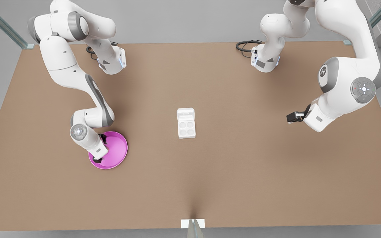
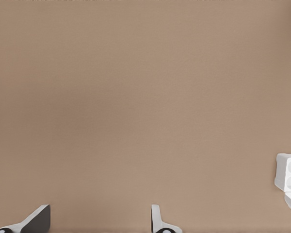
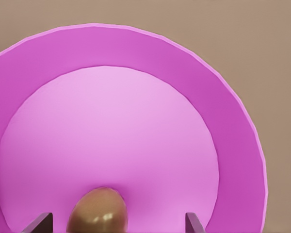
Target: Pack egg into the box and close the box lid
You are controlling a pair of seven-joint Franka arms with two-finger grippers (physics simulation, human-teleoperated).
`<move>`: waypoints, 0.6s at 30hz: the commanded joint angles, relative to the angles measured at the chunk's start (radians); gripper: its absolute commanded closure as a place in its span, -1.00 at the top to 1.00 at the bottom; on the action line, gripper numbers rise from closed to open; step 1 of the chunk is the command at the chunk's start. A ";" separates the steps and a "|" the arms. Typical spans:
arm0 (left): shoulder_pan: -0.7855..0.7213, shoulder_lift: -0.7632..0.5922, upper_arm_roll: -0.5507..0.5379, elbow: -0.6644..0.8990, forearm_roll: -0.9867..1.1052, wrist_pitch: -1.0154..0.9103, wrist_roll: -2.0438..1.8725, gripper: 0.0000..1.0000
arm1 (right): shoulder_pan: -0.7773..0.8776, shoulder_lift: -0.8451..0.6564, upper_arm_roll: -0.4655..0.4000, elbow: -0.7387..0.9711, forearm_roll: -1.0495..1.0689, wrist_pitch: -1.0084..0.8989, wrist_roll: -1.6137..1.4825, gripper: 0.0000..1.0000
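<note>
The right gripper hung low over the round pink plate at the front view's left, on the brown tabletop. In the right wrist view its two dark fingertips stood spread apart on either side of the small smooth tan-brown oval egg, which lay on the plate's flat floor closer to one fingertip than the other; neither tip touched it. The egg therefore sat on the plate, well apart from the carton.

The small white four-cup egg box rested near the middle of the table with all four round cups bare. Its white square rounded-corner box lid stood open on the far side of the tray, tilted up and leaning back.

The left gripper waited above the table at the front view's right, well apart from the box. In the left wrist view its fingertips were held wide apart over bare table, gripping nothing, with a corner of the box at the picture's edge
</note>
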 commanded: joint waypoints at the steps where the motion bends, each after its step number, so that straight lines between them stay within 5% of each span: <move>1: 0.000 0.000 0.000 0.000 0.000 0.000 0.000 1.00 | -0.001 0.001 0.001 0.000 0.000 0.000 -0.002 1.00; 11: 0.000 0.000 0.002 0.000 0.000 -0.002 0.000 1.00 | -0.006 0.015 -0.002 -0.014 -0.002 0.000 -0.005 1.00; 13: 0.000 0.000 0.002 0.000 0.000 -0.002 0.000 1.00 | -0.010 0.015 -0.002 -0.011 0.000 0.000 -0.005 0.59; 18: 0.000 0.000 0.002 0.000 0.000 -0.002 0.000 1.00 | -0.012 0.015 -0.002 -0.007 0.000 0.000 -0.003 0.32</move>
